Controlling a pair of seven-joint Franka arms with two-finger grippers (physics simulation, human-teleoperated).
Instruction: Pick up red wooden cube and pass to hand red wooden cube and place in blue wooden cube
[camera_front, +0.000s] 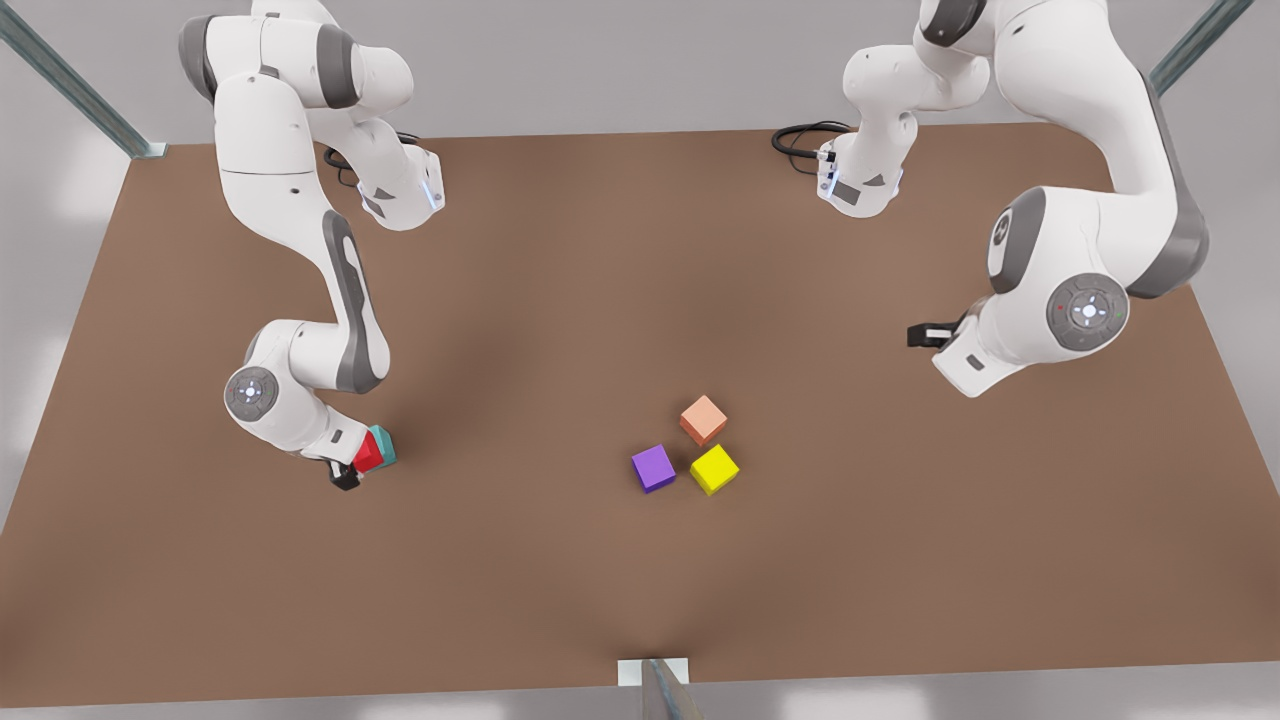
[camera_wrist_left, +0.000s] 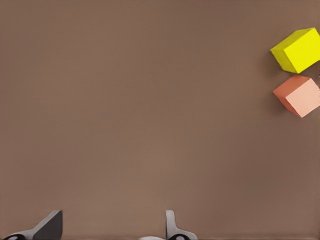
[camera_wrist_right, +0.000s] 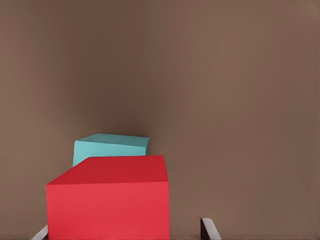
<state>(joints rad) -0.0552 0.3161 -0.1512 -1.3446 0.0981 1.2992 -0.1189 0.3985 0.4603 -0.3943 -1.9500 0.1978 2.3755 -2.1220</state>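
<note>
we see the brown table (camera_front: 560, 300) carrying everything, no containers on it. two white franka arms reach in from the far side. the right gripper (camera_front: 352, 470) sits low at the front view's left, and the red wooden cube (camera_front: 368, 455) is between its fingers (camera_wrist_right: 210, 229); in its wrist view one finger stands apart from the cube's side, so we can't tell if it's pinching or just let go. the red wooden cube touches the blue wooden cube (camera_front: 384, 444), a teal one. in the right wrist view red (camera_wrist_right: 110, 200) is nearer the camera and teal (camera_wrist_right: 111, 147) shows just behind it; on top or only against it, we can't tell. the left gripper (camera_front: 925, 334) hangs above the table at the front view's right, fingers (camera_wrist_left: 47, 226) spread, nothing between them. near the table's middle, well apart from both grippers: salmon-orange cube (camera_front: 703, 419), yellow cube (camera_front: 714, 469), purple cube (camera_front: 653, 468), close together but not touching.
</note>
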